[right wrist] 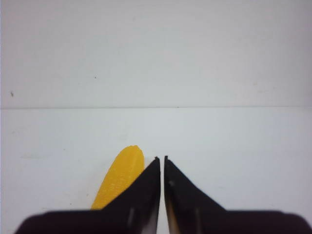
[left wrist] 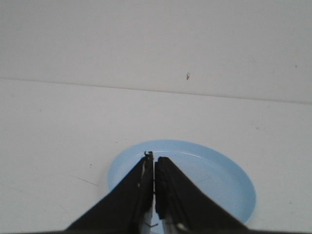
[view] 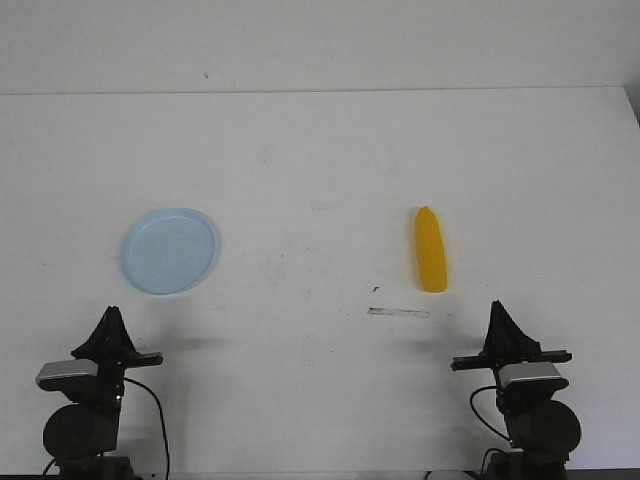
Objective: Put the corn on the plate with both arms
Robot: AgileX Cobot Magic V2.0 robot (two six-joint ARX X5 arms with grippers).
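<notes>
Parked at the near table edge: left gripper (view: 110, 318) and right gripper (view: 497, 312), both arms folded low, black cables looping at the bases. Fingers pressed together on each, tips all but touching, nothing between them. Ahead of the left gripper, on the white table (view: 320, 160), the pale blue plate (view: 169, 250), bare, lying flat. Well apart to the right, the yellow corn (view: 431, 250), lying flat, narrow end pointing away, just ahead and slightly left of the right gripper. Near the corn's blunt end, a thin pale strip (view: 399, 313) on the tabletop.
</notes>
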